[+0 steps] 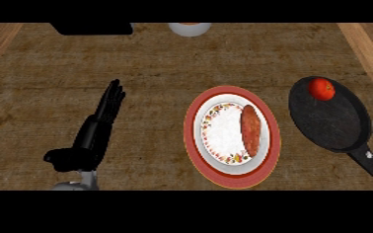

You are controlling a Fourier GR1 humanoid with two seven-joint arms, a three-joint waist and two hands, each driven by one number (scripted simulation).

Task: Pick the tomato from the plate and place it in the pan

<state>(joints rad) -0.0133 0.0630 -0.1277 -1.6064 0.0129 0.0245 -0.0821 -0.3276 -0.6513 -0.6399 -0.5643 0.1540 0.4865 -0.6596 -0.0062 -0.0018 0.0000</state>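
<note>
The red tomato [322, 89] lies inside the black pan [331, 123], near its far rim, at the right of the counter. The round plate [222, 138], white with a red border and a flowered ring, stands in the middle; a reddish-brown oblong piece of food [250, 130] lies on its right side. My left hand [98, 123] rests at the lower left with its fingers straight and pointing away, open and holding nothing, well to the left of the plate. My right hand does not show.
The pan's handle [362, 160] runs off toward the lower right. A white bowl-like object [190, 28] and a dark flat object [93, 28] sit at the counter's far edge. Lighter wooden strips border the counter at both sides.
</note>
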